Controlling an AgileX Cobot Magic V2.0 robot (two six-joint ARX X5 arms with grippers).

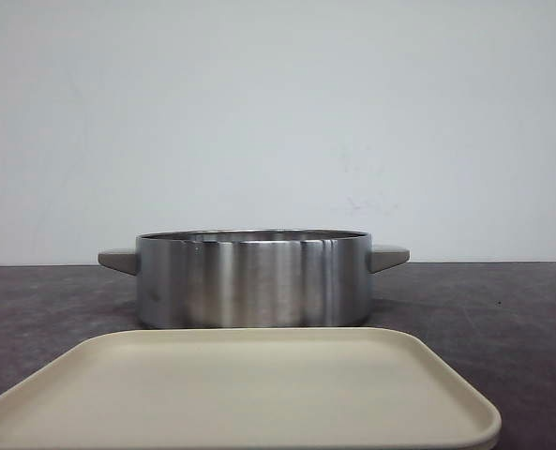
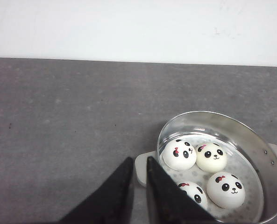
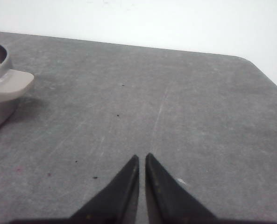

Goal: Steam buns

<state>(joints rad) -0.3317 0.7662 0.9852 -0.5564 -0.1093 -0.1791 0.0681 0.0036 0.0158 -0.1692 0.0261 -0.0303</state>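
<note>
A round, brushed stainless-steel steamer pot point(image 1: 253, 279) with two beige side handles is stood on the dark grey speckled surface point(image 1: 503, 309), directly behind a flat, cream-coloured rectangular tray with rounded corners point(image 1: 240, 394). The tray is seen bare in the front view, and this is judged to mean that it has served as the place from which the buns were taken, so that the loading step appears finished.

In the left wrist view, four smooth white dome-shaped buns with black panda faces point(image 2: 204, 171) are counted, all lying inside the pot on its smooth metal bottom. They are set close together in a loose cluster, faces upward, none stacked on another; such a single layer is judged suitable for even steaming. One bun is partly hidden behind the left claw. No lid is seen in any view.

The black left claw point(image 2: 138, 179) is held over the pot's near handle, its two fingers drawn almost together with only a narrow slit between them and nothing gripped. The black right claw point(image 3: 141, 172) is held above bare surface, well apart from the pot's other handle, likewise closed to a thin gap and empty. One pot, one tray, two claws and four buns are counted.
</note>
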